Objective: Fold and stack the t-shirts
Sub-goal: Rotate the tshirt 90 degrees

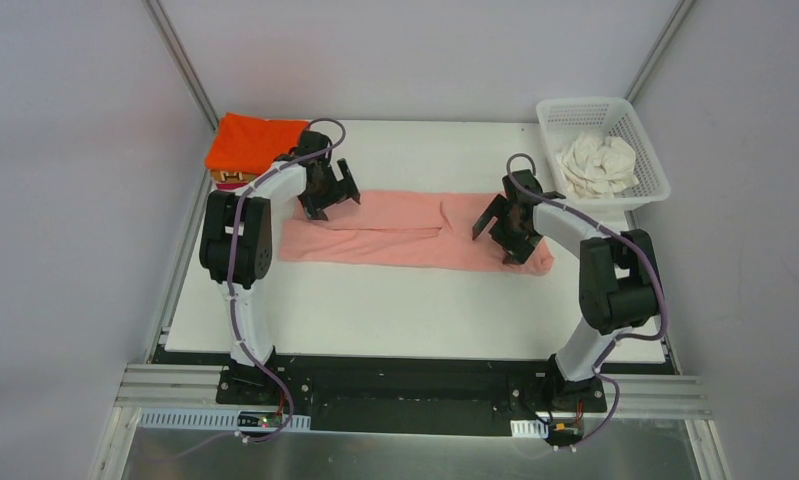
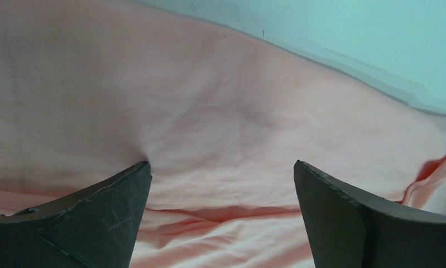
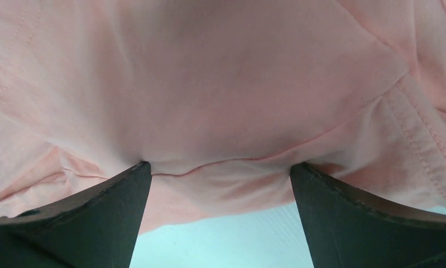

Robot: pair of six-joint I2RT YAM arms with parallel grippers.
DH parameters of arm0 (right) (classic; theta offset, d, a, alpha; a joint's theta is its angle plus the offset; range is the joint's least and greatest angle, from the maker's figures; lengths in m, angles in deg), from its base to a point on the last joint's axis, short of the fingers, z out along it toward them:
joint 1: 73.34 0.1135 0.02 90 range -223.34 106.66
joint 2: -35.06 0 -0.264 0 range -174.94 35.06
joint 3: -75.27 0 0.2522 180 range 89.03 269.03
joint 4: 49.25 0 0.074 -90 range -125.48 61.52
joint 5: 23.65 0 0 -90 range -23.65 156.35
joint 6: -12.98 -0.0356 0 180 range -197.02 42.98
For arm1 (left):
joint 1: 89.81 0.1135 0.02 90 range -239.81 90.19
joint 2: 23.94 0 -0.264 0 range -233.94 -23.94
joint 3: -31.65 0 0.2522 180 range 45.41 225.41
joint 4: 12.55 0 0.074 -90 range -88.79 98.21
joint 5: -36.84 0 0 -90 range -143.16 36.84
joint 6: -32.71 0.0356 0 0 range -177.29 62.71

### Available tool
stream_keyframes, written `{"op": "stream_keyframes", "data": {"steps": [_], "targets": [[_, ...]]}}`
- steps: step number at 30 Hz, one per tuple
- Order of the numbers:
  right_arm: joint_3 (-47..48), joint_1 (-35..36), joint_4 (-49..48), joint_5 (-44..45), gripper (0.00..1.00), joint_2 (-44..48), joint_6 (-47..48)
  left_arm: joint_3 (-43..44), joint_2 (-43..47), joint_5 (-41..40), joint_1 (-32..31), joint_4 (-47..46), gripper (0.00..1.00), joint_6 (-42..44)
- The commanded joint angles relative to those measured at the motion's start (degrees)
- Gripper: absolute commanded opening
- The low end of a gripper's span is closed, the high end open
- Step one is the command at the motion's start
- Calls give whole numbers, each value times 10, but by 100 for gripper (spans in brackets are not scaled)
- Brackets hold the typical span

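Grippers stood spread, we saw: left gripper (image 1: 332,203) at the left end of the pink shirt (image 1: 395,240), right gripper (image 1: 502,240) at its right end; the shirt lay as a long band across the desk (image 1: 395,310).

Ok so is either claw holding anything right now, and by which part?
Nothing is held. The left claw and right claw both stand open over the pink shirt, no cloth pinched between the tips.
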Motion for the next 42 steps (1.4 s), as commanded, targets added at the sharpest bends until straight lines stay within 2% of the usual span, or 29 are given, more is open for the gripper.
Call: {"op": "stream_keyframes", "data": {"steps": [1,5,8,12,14,19,23,28,32,37,42], "targets": [[52,-12,-16,5,100,-54,20,-31,10,6,-1,22,99,-5],[133,-21,2,-43,100,-128,63,-93,45,17,-10,20,99,-49],[219,-31,18,-65,100,-192,83,-158,93,-16,-47,20,99,-99],[392,-37,91,-93,99,-291,107,-243,157,-10,-100,19,99,-175],[460,-36,98,-121,100,-342,104,-269,185,-23,-141,19,99,-211],[625,-28,99,-205,100,-452,83,-280,214,-63,-250,8,99,-284],[746,-14,69,-264,99,-540,39,-264,184,-60,-287,-9,99,-305],[769,0,-69,-284,100,-570,-28,-245,154,-40,-332,-38,99,-329],[767,8,-143,-239,100,-574,-34,-241,150,-41,-356,-45,99,-348],[809,9,-163,-211,99,-606,-53,-252,165,-54,-382,-46,99,-380],[800,10,-158,-184,100,-574,-38,-264,226,-108,-405,-46,99,-382]]}}
